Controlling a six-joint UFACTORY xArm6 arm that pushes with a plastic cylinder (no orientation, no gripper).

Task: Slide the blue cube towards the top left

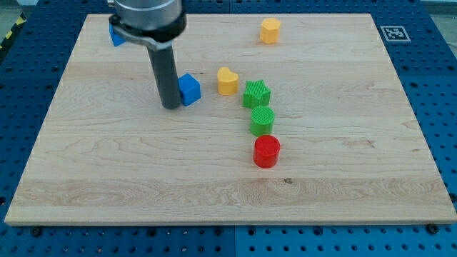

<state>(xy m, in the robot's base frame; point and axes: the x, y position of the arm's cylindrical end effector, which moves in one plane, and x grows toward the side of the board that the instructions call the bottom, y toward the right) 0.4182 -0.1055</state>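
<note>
blue cube and rod side by side, left of the board's middle

the blue cube [189,89] sits on the wooden board [228,193], left of the middle and a little toward the far side. it is a small bright blue block with its top face and two side faces showing, turned slightly so one corner points toward the near edge.

my tip [171,106] rests on the board at the cube's left side, touching it or just beside it; the rod's dark shaft hides the cube's left edge, so contact cannot be told for sure. the rod stands upright, rising to a wide dark collar at the view's top. there is no gripper here, only the bare rod, and it holds nothing.

just right of the cube lies a yellow heart-shaped block [227,81]. further right a green star block [256,93], a green cylinder [262,120] and a red cylinder [267,151] run in a line toward the near side. a yellow block [270,31] sits near the far edge, and another blue block [116,34] shows at the far left, partly hidden by the collar.
</note>
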